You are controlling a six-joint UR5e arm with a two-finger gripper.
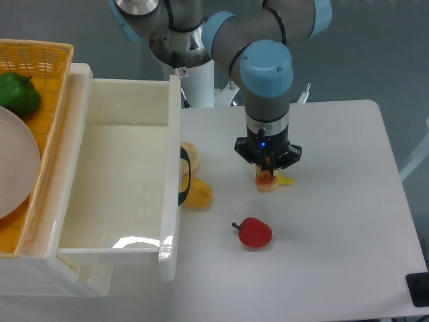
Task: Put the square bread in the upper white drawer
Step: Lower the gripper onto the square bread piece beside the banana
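The claw [267, 176] is seen pointing straight down over the middle of the white tabletop [335, 201], with the square bread [267, 182] directly beneath it; only a small pale tan, rounded-cornered part of the bread shows below the black claw body, and whether the fingers are closed on it or merely straddling it cannot be told from this view. A small yellow piece [287, 180] is visible just beside the bread on its right. The upper white drawer [120, 181] is pulled out toward the right, a deep glossy plastic tray with smooth walls and a black loop handle [184, 176] on its front edge (the interior reflects the light near the front corner). Just outside that front edge, touching or nearly touching the handle, a pale round bun [190, 156] and a glossy orange-yellow pastry [198, 194] are found, well apart from the claw. A shiny red pepper [255, 233] lies near the bread, toward the tabletop's near edge. Bare tabletop is seen to the right of the claw up to the rounded right edge. Beyond the drawer, a woven yellow basket [53, 67] holds a green pepper [19, 92] and a white plate [13, 161].
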